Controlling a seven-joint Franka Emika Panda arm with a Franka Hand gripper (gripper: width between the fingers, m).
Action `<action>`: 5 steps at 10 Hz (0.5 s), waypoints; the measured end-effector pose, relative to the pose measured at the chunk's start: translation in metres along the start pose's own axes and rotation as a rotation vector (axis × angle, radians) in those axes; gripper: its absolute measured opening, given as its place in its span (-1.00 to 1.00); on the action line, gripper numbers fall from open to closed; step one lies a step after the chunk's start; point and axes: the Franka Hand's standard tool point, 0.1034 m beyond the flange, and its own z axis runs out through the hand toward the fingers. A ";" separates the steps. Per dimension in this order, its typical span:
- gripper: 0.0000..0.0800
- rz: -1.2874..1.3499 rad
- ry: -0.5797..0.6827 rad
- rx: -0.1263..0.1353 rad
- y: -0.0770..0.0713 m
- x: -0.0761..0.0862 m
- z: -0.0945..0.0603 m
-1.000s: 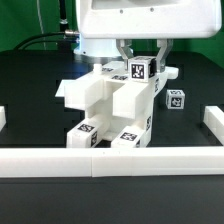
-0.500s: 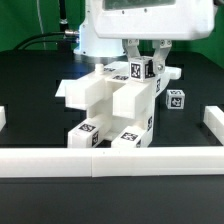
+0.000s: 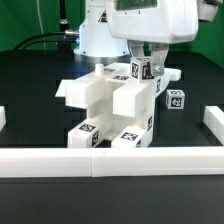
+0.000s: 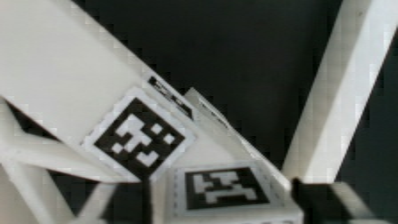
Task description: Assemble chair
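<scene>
The part-built chair (image 3: 110, 105) of chunky white tagged pieces stands mid-table. A small tagged white chair part (image 3: 141, 69) sits on top at its back right. My gripper (image 3: 147, 60) comes down from above with a finger on each side of this part and looks shut on it. In the wrist view my gripper (image 4: 222, 205) has dark fingers (image 4: 317, 198) against both sides of the part's tagged end (image 4: 222, 187). White chair panels (image 4: 80, 90) lie below. A small loose tagged block (image 3: 176, 99) sits on the exterior view's right of the chair.
The long white border rail (image 3: 110, 160) runs along the front, with ends at the exterior view's left (image 3: 3, 118) and right (image 3: 214, 122). The robot base (image 3: 92, 40) and cables stand behind the chair.
The gripper's hand has turned over the small part. The chair and the loose block have stayed in place.
</scene>
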 end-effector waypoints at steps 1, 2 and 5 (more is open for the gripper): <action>0.36 -0.028 0.001 0.003 -0.001 0.003 -0.001; 0.36 -0.068 0.003 0.004 -0.002 0.003 -0.002; 0.61 -0.321 0.003 0.002 -0.001 0.003 -0.001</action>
